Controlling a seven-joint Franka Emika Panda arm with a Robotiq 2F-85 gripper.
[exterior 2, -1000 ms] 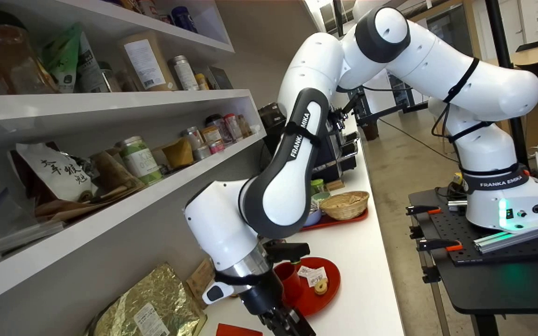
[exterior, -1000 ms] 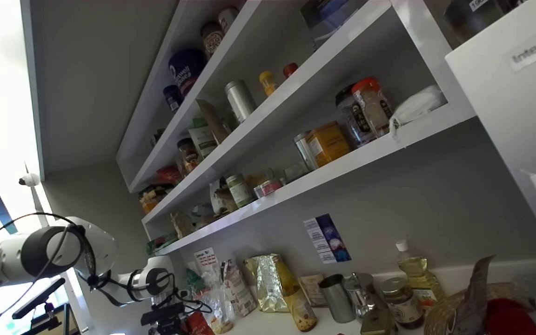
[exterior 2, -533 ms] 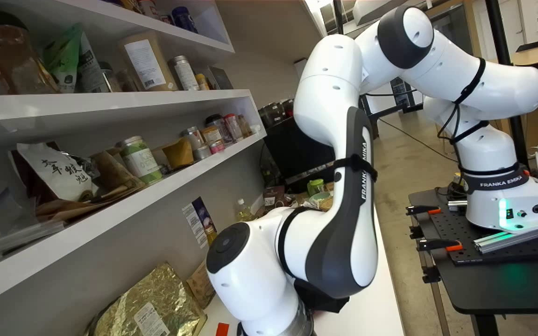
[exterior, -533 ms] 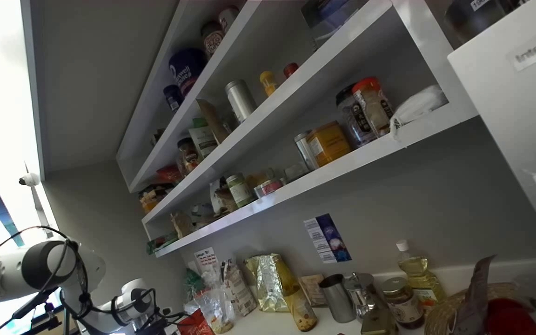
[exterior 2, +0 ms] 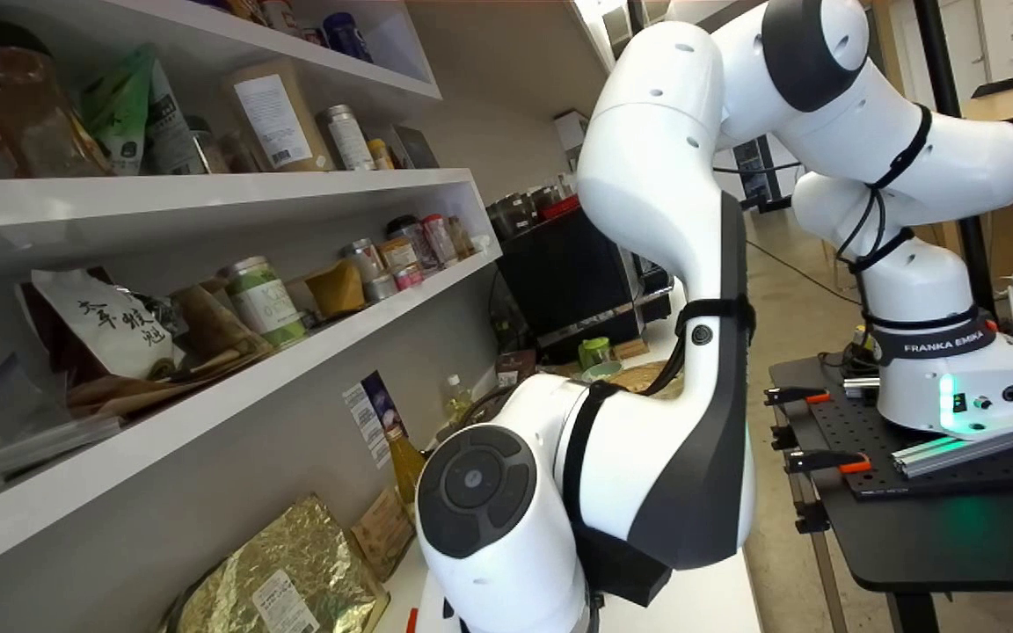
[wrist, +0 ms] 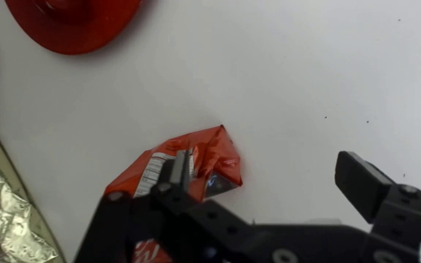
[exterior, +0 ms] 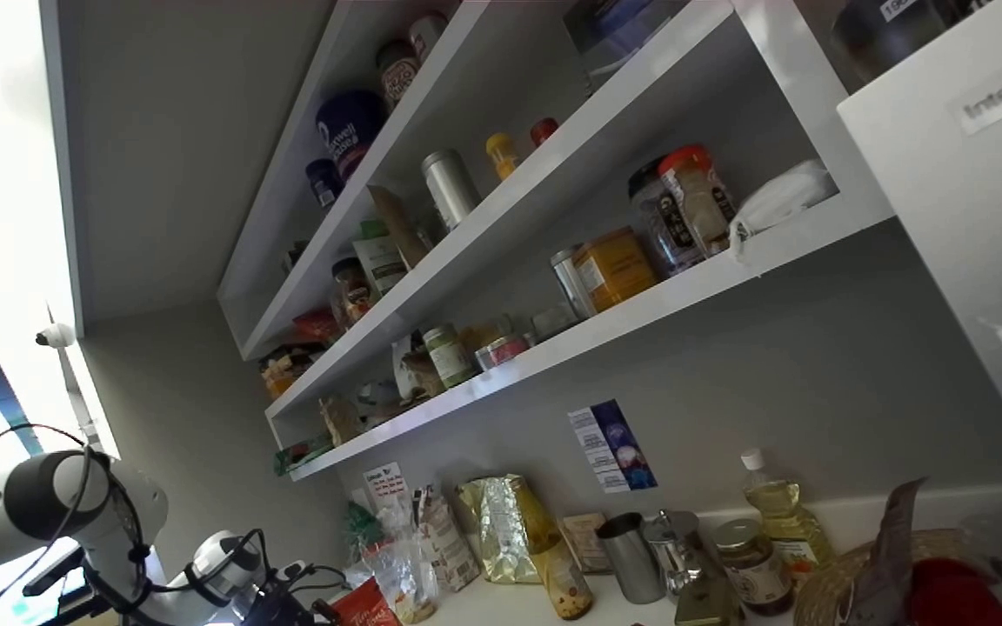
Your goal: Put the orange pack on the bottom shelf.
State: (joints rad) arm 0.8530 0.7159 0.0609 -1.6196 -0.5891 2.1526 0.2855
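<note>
Gripper [wrist: 263, 164], jaws wide apart — white counter [wrist: 291, 146] and edge of orange pack [wrist: 217, 151] visible between.

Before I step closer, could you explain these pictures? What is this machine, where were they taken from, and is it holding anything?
It is a white robot arm ending in a black claw. Two cameras watch from outside it; a third rides on the arm itself, looking down at the white counter. There you see an orange pack, partly hidden by the claw, part of a red plate and a shiny foil bag. Nothing is held: the jaws stand wide apart. The job is to put that pack on the bottom shelf, the lowest white board in both exterior views.
</note>
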